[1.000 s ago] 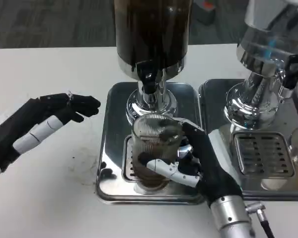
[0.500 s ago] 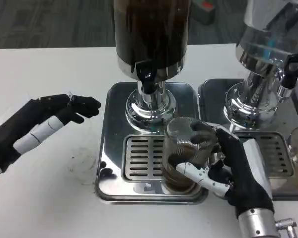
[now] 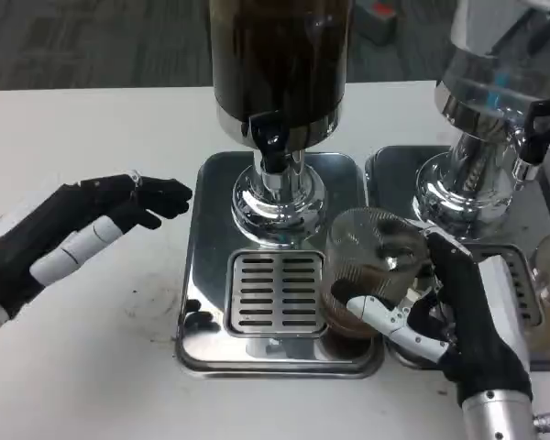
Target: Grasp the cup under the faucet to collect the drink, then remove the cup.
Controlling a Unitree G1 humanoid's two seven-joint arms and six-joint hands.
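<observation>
My right hand (image 3: 440, 316) grips a ribbed clear cup (image 3: 367, 270) with dark drink in its bottom. The cup stands at the right edge of the steel drip tray (image 3: 211, 238), to the right of the slotted grate (image 3: 275, 293) and off to the right of the black faucet (image 3: 268, 142). The faucet hangs from the dark drink dispenser (image 3: 280, 55). My left hand (image 3: 82, 229) hovers over the white table left of the tray, fingers stretched toward it and holding nothing.
A second dispenser (image 3: 495, 101) with a clear tank and its own drip tray (image 3: 399, 170) stands at the right, close behind my right hand. White table (image 3: 92, 367) lies bare at the front left.
My right hand has carried the cup to the right, from under the faucet to the tray's right edge. The left hand has barely shifted.
</observation>
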